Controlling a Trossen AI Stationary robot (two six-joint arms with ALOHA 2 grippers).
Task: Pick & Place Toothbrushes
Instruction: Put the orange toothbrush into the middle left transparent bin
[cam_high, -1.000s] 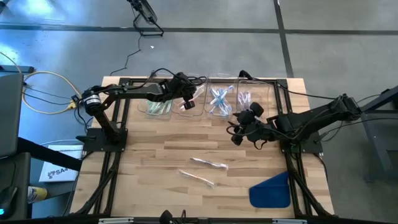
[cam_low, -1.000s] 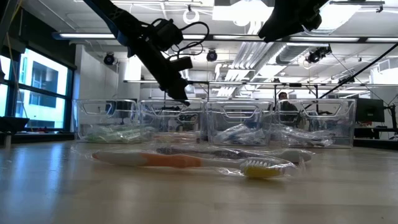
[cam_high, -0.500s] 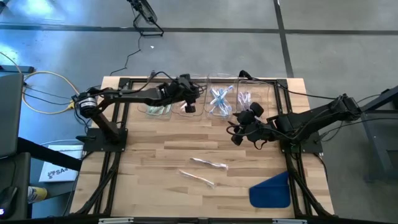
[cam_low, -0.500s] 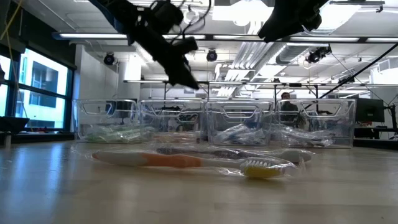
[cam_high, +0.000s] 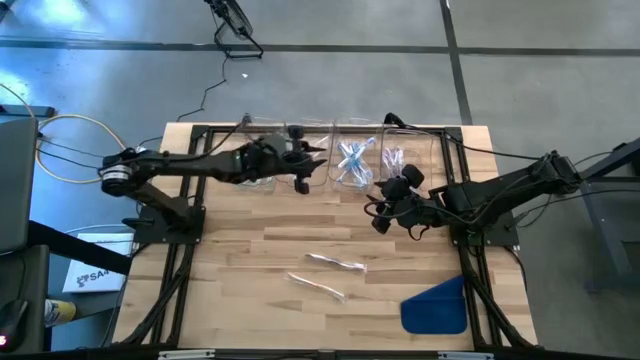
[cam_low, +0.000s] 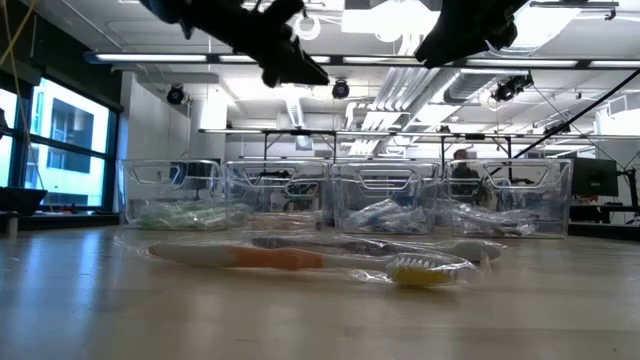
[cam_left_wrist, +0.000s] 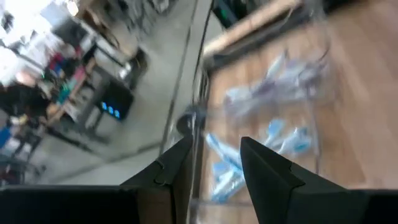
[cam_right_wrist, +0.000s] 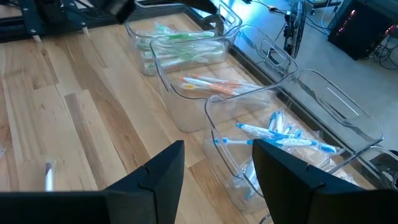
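Observation:
Two wrapped toothbrushes (cam_high: 337, 263) (cam_high: 317, 287) lie flat on the wooden table, toward its near side. In the low view the nearer one (cam_low: 300, 258) has an orange handle. Four clear bins stand along the far edge, holding green (cam_right_wrist: 183, 38), orange (cam_right_wrist: 211, 84), blue (cam_high: 352, 160) and purple (cam_high: 395, 158) toothbrushes. My left gripper (cam_high: 308, 165) (cam_left_wrist: 214, 165) (cam_low: 295, 62) is open, high above the bins, holding nothing. My right gripper (cam_high: 380, 215) (cam_right_wrist: 217, 177) hangs open in front of the right bins, also high (cam_low: 455, 35).
A flat blue cloth-like piece (cam_high: 435, 305) lies at the table's near right corner. Black frame rails (cam_high: 185, 260) run along the left and right sides. Bare wood (cam_high: 250, 240) lies between the bins and the loose toothbrushes. Cables trail off the far edge.
My left gripper has risen from the mouth of the second bin from the left to well above the bin row, and its arm has stretched out flatter across the table. The right arm and the toothbrushes on the table have stayed put.

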